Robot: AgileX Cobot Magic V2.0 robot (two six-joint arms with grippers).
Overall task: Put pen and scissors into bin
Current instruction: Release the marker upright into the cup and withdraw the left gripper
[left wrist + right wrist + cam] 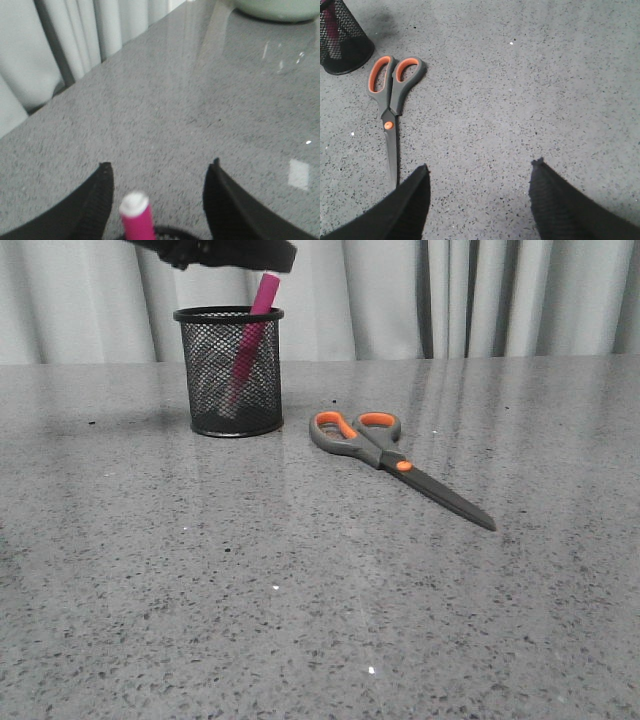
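Front view: the pen (pixel 250 335) stood tilted inside the bin (pixel 229 371), its top poking above the rim, the left gripper (pixel 232 252) just over it. The scissors (pixel 392 459) lay flat on the table (pixel 300 620) beside the bin.

Left wrist: fingers (pixel 97 202) spread apart, clear of the pen (pixel 137 220).

Right wrist: right gripper (pixel 477 200) spread wide, holding nothing, scissors (pixel 391 102) near.

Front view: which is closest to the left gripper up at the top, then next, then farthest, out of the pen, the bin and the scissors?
1. The pen, its top just under the left gripper.
2. The bin, directly below, holding the pen.
3. The scissors, flat on the table to the bin's right.
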